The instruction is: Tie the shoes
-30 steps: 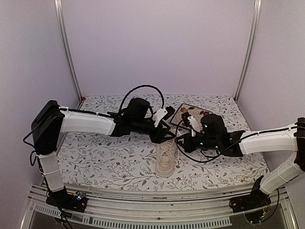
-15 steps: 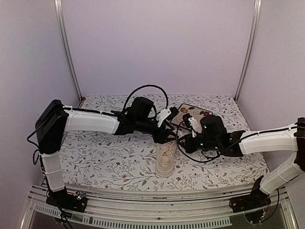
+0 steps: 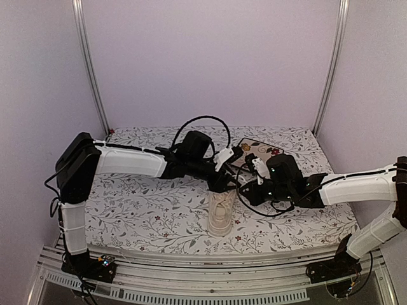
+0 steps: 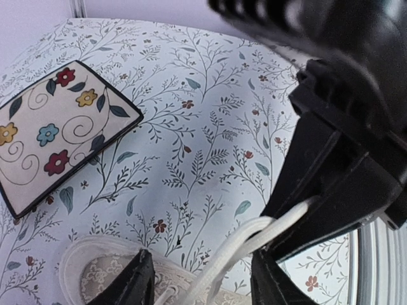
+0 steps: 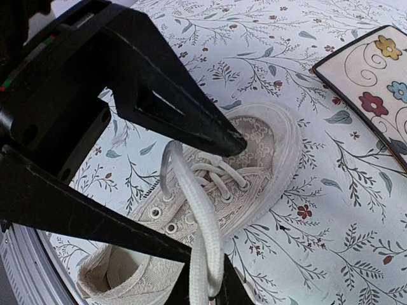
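The cream-white shoe (image 3: 221, 215) lies on the floral cloth, toe pointing away from the arm bases. My right gripper (image 5: 203, 291) is shut on a doubled white lace (image 5: 202, 229) that rises from the shoe's (image 5: 261, 159) eyelets. My left gripper (image 4: 202, 259) hangs open over the shoe's toe, and that lace (image 4: 254, 238) runs through the gap between its fingers without being pinched. In the top view the left gripper (image 3: 222, 183) and right gripper (image 3: 245, 190) meet just behind the shoe. The left fingers (image 5: 178, 121) fill much of the right wrist view.
A square floral tile (image 3: 255, 151) lies on the cloth behind the grippers, also seen as the tile (image 4: 54, 136) in the left wrist view. Black cables loop over both wrists. Aluminium posts (image 3: 89, 63) stand at the back corners.
My left arm has reached further right, bringing its gripper closer to the right gripper over the shoe. The right arm has hardly moved and keeps the lace.
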